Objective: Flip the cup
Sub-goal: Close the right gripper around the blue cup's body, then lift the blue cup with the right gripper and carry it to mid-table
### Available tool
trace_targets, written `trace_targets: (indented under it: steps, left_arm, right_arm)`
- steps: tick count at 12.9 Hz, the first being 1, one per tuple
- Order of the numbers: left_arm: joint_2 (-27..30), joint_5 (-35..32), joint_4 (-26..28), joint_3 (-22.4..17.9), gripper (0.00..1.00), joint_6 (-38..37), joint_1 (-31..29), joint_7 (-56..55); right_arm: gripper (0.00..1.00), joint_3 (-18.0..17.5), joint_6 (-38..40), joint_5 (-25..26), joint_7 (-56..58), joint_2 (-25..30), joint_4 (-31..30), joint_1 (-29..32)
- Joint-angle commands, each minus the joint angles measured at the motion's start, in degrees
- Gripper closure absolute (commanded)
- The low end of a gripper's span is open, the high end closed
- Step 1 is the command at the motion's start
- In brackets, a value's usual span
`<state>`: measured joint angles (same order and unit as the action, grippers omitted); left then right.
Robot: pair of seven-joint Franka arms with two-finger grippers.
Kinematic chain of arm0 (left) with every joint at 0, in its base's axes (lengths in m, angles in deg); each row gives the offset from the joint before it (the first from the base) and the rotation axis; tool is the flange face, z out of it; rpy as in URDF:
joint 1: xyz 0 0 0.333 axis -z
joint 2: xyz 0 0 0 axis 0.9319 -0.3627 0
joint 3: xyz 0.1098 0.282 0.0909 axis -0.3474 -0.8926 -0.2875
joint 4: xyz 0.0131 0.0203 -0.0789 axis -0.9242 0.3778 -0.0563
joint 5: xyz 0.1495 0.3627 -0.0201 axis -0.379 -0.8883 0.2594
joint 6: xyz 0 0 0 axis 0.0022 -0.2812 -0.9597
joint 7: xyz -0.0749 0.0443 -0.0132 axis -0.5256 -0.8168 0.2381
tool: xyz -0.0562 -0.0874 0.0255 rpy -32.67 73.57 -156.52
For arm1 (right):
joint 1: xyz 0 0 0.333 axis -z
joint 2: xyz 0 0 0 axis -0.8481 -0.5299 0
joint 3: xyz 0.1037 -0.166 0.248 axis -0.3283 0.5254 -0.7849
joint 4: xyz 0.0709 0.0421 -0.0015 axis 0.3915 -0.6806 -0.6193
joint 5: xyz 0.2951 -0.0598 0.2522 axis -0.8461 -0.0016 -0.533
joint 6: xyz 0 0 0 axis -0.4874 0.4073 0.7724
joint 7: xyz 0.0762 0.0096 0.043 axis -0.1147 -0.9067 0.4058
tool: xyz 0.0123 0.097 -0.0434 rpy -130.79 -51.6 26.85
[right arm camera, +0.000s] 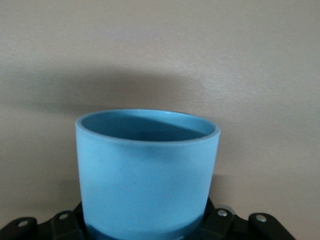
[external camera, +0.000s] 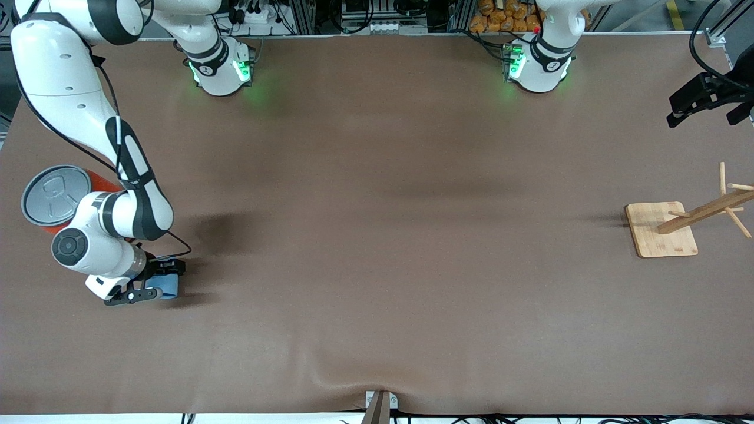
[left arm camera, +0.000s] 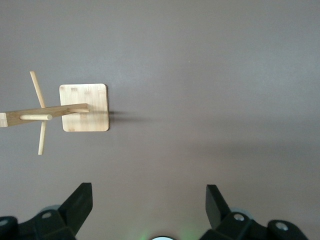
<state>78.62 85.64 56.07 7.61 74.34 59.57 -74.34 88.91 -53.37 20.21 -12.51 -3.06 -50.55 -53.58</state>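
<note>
The right end effector [external camera: 154,285] is low at the right arm's end of the table [external camera: 377,235], its fingers clamped on the cup [external camera: 166,285]. In the front view only a light-blue part of the cup shows between the black fingers, and whether it touches the table cannot be told. In the right wrist view the cup [right arm camera: 147,175] fills the middle, its open mouth pointing away from the wrist and its darker blue inside showing just under the rim; its base sits down between the black finger mounts.

Just beside the right arm's forearm, farther from the front camera than the cup, stands an orange can [external camera: 56,197] with a grey pull-tab lid, partly covered by the arm.

The left end effector [external camera: 704,100] waits up in the air over the left arm's end of the table, its fingers spread apart. In the left wrist view the two black fingertips [left arm camera: 80,205] stand wide of each other with nothing between them, above bare table, and a wooden rack [left arm camera: 82,107] with pegs on a square base shows farther off. In the front view that rack [external camera: 662,229] stands near the table's edge at the left arm's end.
</note>
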Motion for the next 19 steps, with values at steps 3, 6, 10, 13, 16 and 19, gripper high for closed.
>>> trace_targets:
  steps: [3,6,10,13,16,19]
  left_arm:
    - [-0.41,-0.16,-1.12,0.44,0.00,-0.63,-0.50,0.13]
    - [-0.41,-0.16,-1.12,0.44,0.00,-0.63,-0.41,0.13]
    - [-0.41,-0.16,-1.03,0.44,0.00,-0.63,-0.41,0.13]
    - [-0.32,-0.16,-1.12,0.44,0.00,-0.63,-0.41,0.13]
    - [-0.50,-0.16,-1.12,0.44,0.00,-0.63,-0.41,0.13]
    - [-0.50,-0.07,-1.12,0.44,0.00,-0.37,-0.33,0.04]
  right_arm:
    - [0.57,-0.46,6.85,0.84,5.01,4.06,1.83,-9.67]
    - [0.61,-4.92,8.38,0.13,15.49,3.99,5.08,-16.80]
    - [0.62,-6.17,0.40,0.48,16.20,3.64,5.62,-29.44]
    - [0.65,-6.09,-5.92,1.01,22.32,1.54,5.62,-35.88]
    - [0.64,-6.17,-13.14,0.92,35.86,-2.42,5.62,-37.47]
    - [0.63,-6.09,-13.68,1.45,37.21,-4.97,5.62,-38.61]
